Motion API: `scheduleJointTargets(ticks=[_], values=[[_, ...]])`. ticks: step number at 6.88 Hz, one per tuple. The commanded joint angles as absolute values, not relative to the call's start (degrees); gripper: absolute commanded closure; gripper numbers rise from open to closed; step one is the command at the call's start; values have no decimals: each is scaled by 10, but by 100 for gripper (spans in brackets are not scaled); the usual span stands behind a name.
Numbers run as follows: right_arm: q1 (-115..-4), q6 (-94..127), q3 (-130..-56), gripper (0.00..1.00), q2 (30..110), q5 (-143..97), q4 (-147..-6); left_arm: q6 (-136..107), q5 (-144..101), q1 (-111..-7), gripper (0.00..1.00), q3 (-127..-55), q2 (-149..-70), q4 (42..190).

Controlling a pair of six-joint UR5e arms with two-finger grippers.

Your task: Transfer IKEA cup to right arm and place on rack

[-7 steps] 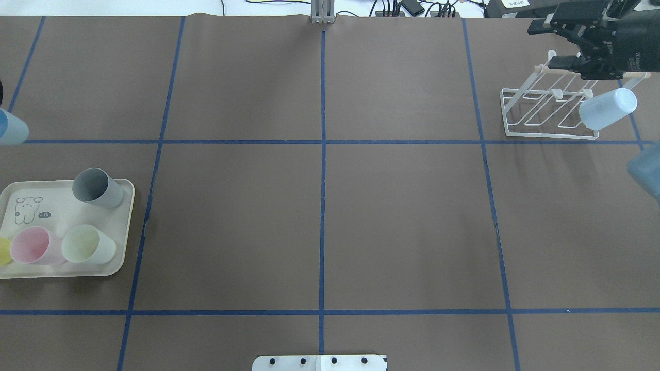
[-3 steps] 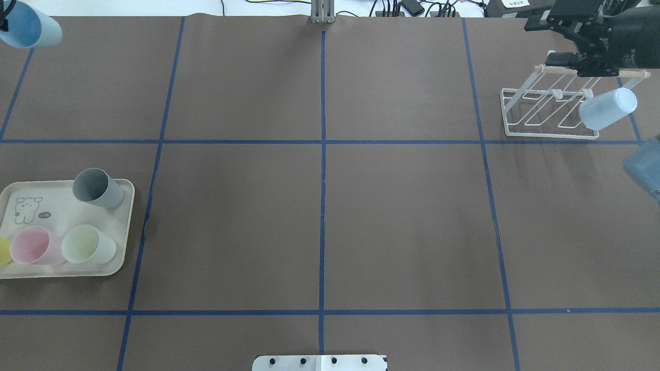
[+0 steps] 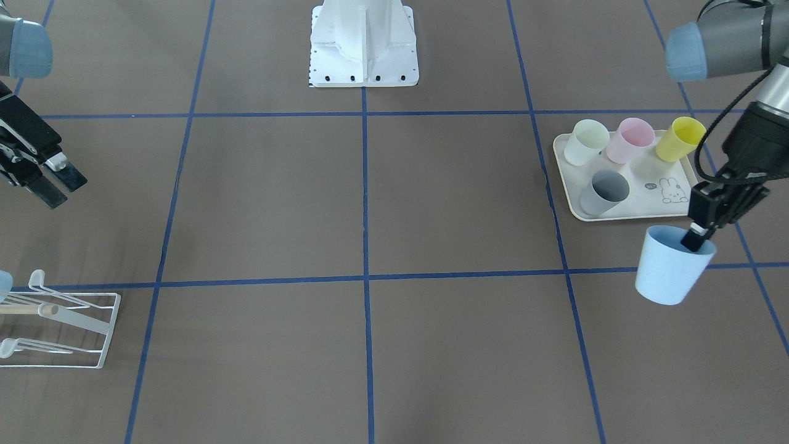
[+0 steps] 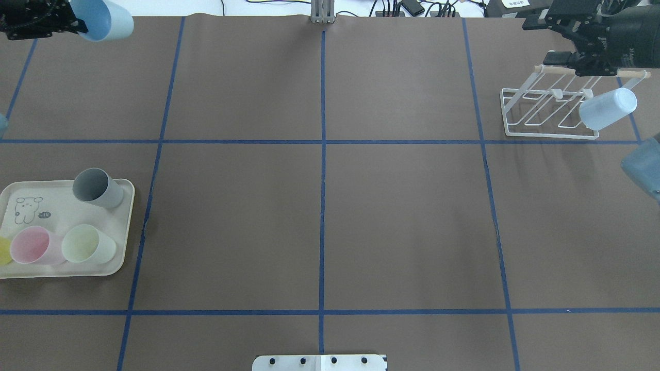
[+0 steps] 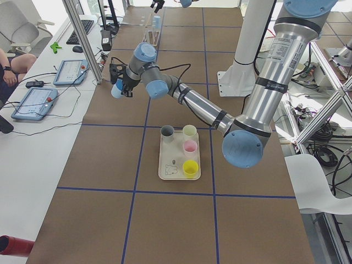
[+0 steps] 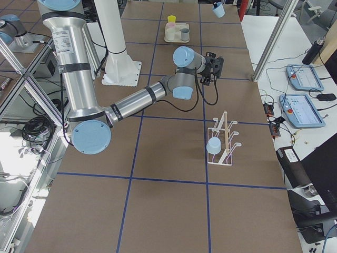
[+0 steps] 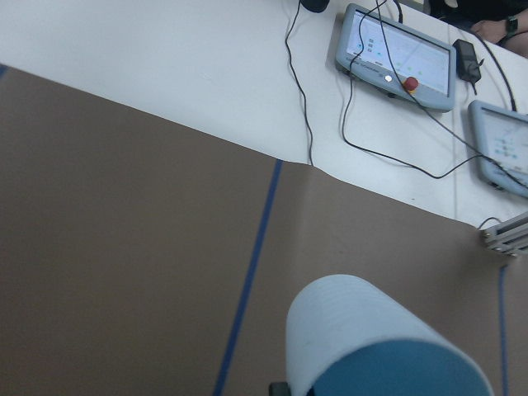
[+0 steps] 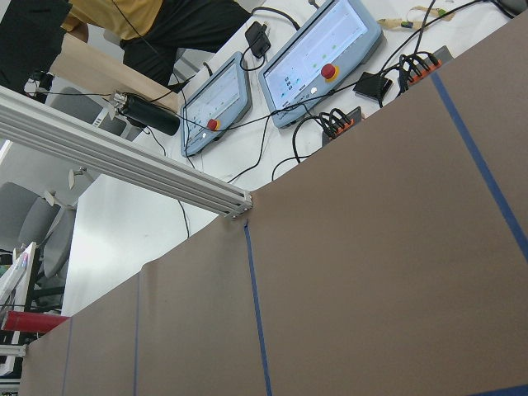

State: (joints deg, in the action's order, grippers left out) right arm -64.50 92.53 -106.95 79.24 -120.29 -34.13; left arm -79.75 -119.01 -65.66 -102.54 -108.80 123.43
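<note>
Left jaws clamp the blue cup (image 3: 669,274) by its rim, aloft; right jaws parted, empty, near the rack (image 4: 546,116); handover and racking outstanding.

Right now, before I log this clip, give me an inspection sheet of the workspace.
Surface: brown table cover with a blue tape grid; no spills seen.
Job's things: light blue cup held off the table; rack carries a second blue cup.
Clutter: tray with four cups.
Grippers: left gripper shut on the light blue cup's rim; right gripper open, empty.
Cables: wires on the white bench.
Surroundings: teach pendants; a person at the bench.
</note>
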Motion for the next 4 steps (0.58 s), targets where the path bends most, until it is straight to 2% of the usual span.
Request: scheduleJointTargets(ticks=[1,4], values=[[-617,931,-1064,0,750,-1188,-343,-1019,-1185,-587,100,-1021,-1088,1397],[-519,1080,-1069,0,674,-1062,-325,-1196,-1182,-547,100,-1017,-1085,1572]])
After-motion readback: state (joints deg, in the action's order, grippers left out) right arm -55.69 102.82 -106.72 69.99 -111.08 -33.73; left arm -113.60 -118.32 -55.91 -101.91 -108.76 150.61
